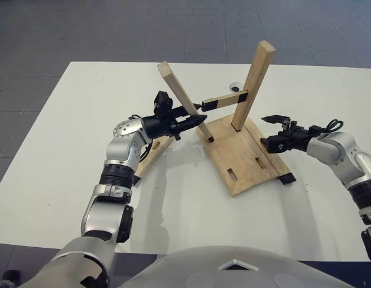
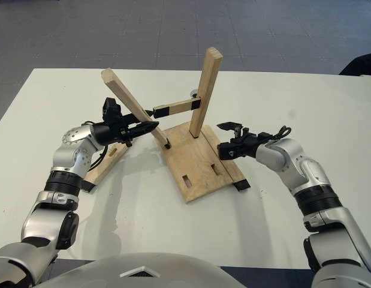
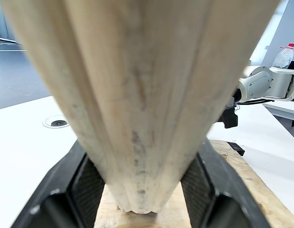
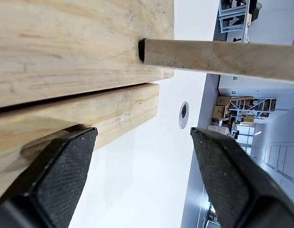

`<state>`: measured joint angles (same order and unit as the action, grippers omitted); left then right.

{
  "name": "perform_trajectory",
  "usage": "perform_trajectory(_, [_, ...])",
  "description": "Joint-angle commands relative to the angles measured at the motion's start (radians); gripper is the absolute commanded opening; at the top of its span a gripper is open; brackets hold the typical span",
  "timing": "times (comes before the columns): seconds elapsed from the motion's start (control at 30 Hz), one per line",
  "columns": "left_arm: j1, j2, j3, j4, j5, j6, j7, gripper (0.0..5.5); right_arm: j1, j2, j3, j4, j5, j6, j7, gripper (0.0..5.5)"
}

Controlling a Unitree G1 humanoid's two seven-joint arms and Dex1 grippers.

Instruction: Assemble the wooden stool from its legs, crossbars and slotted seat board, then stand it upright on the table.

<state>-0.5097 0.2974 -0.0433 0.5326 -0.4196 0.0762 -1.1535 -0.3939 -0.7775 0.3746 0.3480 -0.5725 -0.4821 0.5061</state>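
Note:
The slotted seat board lies flat mid-table. Two wooden legs stand in it: a leaning one on the left and a straighter one on the right, with a black-tipped crossbar fixed only to the right one. My left gripper is shut on the leaning leg around its middle; its pads press both sides. My right gripper hovers open at the board's right edge, with nothing between its fingers. Close under it is the board.
Another wooden piece lies on the table under my left forearm. A black-ended bar sticks out from beneath the board's right edge. A round grommet hole sits in the tabletop behind the legs. White table surrounds the board.

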Motion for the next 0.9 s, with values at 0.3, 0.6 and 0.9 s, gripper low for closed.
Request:
perform_trajectory(0.3, [-0.023, 0.012, 0.017, 0.057, 0.048, -0.052, -0.025, 2.05, -0.024, -0.118, 0.024, 0.162, -0.125, -0.066, -0.079, 3.65])
perform_trajectory(0.6, [0.013, 0.070, -0.087, 0.036, 0.206, -0.170, -0.029, 2.05, -0.030, 0.012, -0.061, -0.104, 0.055, 0.103, 0.021, 3.65])
perform_trajectory(0.9, [0.038, 0.091, -0.085, 0.047, 0.148, -0.001, -0.026, 2.05, 0.091, 0.055, -0.051, -0.221, 0.089, 0.195, 0.074, 3.65])
